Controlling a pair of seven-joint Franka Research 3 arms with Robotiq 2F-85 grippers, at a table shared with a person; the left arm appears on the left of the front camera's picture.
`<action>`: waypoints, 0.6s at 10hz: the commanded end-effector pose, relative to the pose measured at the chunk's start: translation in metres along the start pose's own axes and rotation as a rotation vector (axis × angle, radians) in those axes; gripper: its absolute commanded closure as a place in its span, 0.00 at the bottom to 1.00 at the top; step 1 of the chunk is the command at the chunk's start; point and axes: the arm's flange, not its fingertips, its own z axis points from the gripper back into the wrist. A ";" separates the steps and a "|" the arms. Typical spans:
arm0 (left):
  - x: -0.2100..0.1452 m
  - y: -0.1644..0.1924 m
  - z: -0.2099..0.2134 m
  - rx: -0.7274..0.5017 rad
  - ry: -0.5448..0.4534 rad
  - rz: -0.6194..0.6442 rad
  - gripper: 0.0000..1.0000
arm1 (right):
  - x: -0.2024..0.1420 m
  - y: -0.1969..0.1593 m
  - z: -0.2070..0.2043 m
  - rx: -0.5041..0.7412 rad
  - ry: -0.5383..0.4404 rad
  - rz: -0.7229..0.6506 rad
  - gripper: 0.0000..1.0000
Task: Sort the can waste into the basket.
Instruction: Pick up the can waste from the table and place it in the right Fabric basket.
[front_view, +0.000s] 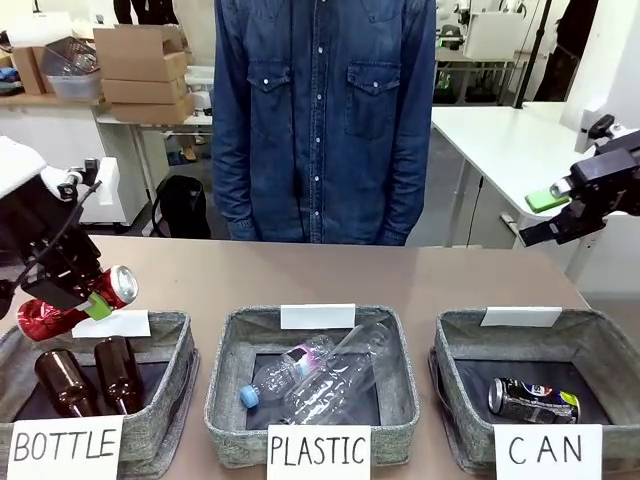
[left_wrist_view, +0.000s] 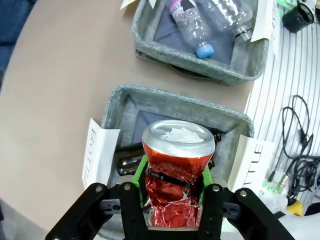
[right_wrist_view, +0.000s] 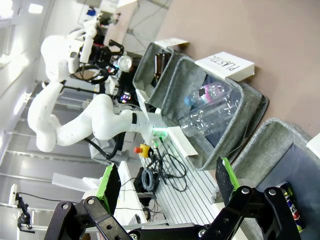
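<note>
left gripper (left_wrist_view: 172, 200) clamps dented red can (left_wrist_view: 176, 170) above bottle basket (left_wrist_view: 120, 107) | right gripper (right_wrist_view: 167, 187) gapes, holding nothing | risk: crumpled can slips into bottle basket, far from can basket (front_view: 455, 345)

- My left gripper (left_wrist_view: 175, 200) covered the lower sides of the dented red can (left_wrist_view: 176, 175), and the can's base showed just above the bottom edge of my left wrist view.
- In the front view, my right gripper (front_view: 560, 215) was partly past the right edge.
- The front "CAN" label (front_view: 547, 451) hid part of the can basket's near wall.
- In my left wrist view, the brown bottles (left_wrist_view: 131, 161) sat partly hidden behind the red can.
- The person (front_view: 322, 120) was cut off at the top.
</note>
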 end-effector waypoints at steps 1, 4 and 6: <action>-0.003 -0.002 -0.001 -0.007 0.003 0.012 1.00 | 0.001 0.000 0.001 0.001 0.007 0.018 0.00; 0.000 0.000 0.000 -0.002 0.000 0.001 0.56 | 0.001 0.000 0.001 0.001 0.007 0.018 0.00; 0.078 -0.006 0.012 0.101 -0.068 -0.119 0.56 | 0.004 0.021 0.005 -0.055 0.017 0.012 0.00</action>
